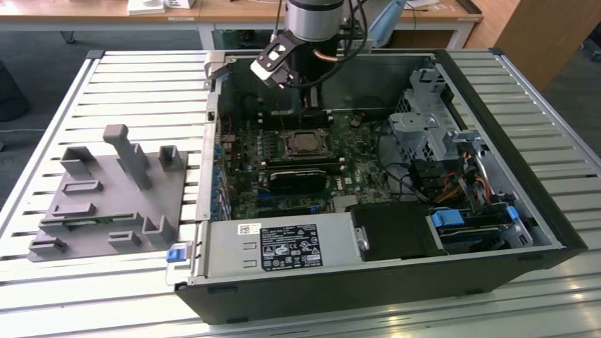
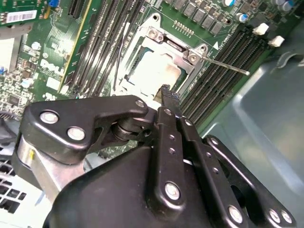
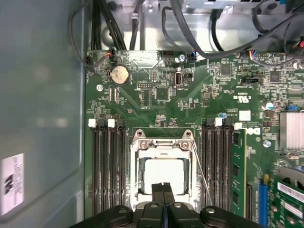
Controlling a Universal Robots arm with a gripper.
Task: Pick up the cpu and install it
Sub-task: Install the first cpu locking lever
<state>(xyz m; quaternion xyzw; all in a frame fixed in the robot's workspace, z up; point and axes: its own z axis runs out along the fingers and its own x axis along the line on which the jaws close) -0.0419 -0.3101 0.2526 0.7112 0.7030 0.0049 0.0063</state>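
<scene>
The cpu (image 3: 164,174) lies flat in the motherboard socket, its pale silvery top showing inside the metal frame (image 3: 138,142); it also appears in the second wrist view (image 2: 154,71) and the exterior view (image 1: 302,144). My gripper (image 3: 163,186) hangs just above the cpu's near edge, fingers pressed together with nothing between them. The same shut fingertips (image 2: 166,91) hover over the socket in the second wrist view. In the exterior view the gripper (image 1: 312,105) reaches down into the open computer case beyond the socket. A thin lever rod (image 3: 200,171) stands out beside the socket.
Memory slots (image 3: 108,166) flank the socket on both sides, one holding a green stick (image 3: 237,175). Cables (image 3: 199,28) and the case wall (image 3: 42,95) lie close by. A grey tray (image 1: 103,204) sits on the slatted table at the exterior view's left.
</scene>
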